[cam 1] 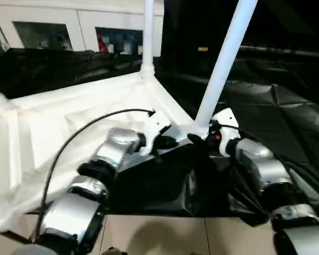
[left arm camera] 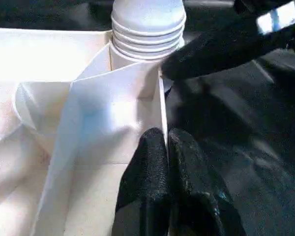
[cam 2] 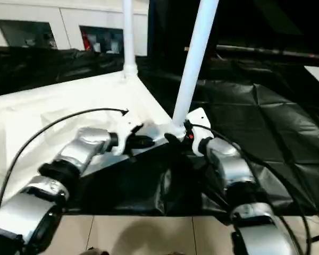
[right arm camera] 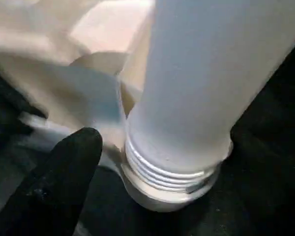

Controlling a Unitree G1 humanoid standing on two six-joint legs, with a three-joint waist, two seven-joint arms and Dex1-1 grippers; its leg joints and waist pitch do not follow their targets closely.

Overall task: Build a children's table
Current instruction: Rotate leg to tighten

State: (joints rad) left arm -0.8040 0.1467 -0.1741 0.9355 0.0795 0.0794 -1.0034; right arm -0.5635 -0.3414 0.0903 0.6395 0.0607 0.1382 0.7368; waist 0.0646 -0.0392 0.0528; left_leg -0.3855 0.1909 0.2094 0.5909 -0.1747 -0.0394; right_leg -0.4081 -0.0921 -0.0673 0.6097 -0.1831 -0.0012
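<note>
Landmark: I place everything against the near leg, the white leg leaning up out of the tabletop's near corner.
Floor: pale tiles run along the closest edge, well short of the near leg.
Left arm: my silver forearm reaches in from the left toward the near leg's base.
Left gripper: I see its two black fingers clenched on the tabletop's thin rim wall just short of the near leg's socket.
Right arm: my other silver forearm comes in from the right of the near leg.
Right gripper: it sits right at the near leg's base; I see one black finger standing off to the side of the threads, and the fingers are released, not gripping.
Near leg base: ribbed threads show above the round corner socket, so the leg stands in that socket, tilted.
Tabletop: white, underside up, spreading left of and beyond the near leg on a black sheet.
Far leg: upright in the next corner, beyond the near leg.
Cabinet: white, glass-fronted, farthest back.
</note>
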